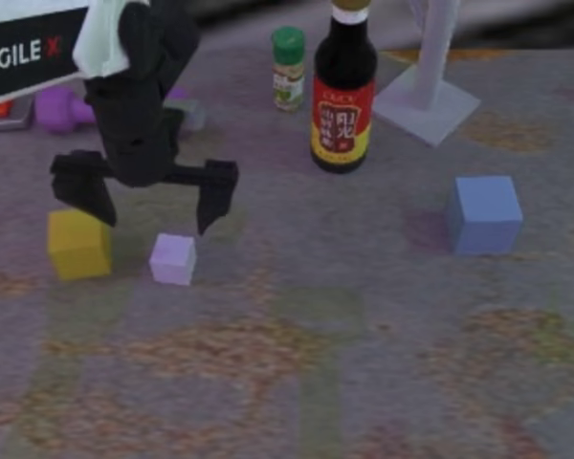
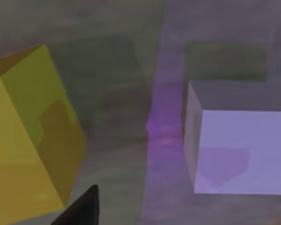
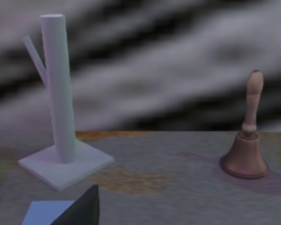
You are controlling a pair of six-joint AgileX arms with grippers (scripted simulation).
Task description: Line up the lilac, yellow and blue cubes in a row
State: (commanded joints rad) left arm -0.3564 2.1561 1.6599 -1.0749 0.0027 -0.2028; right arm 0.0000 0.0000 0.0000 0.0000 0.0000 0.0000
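Left gripper point(image 1: 153, 206) hangs wide open over the table's left side with nothing in it, one finger right above the yellow cube point(image 1: 78, 244) and the other just past the lilac cube point(image 1: 173, 258). Those two sit close together but apart. The blue cube point(image 1: 485, 214) is well off to the right, and the right gripper only shows as a dark fingertip point(image 3: 82, 208) in its own wrist view, so can't tell if it's open.

You are looking down on a tabletop point(image 1: 364, 316) with a mottled grey-violet surface, broken by rusty orange and dull green patches. Beyond its far edge, the right wrist view shows you only a blurred backdrop point(image 3: 178, 61) of dark and pale grey streaks. Soft, even light leaves faint shadows.
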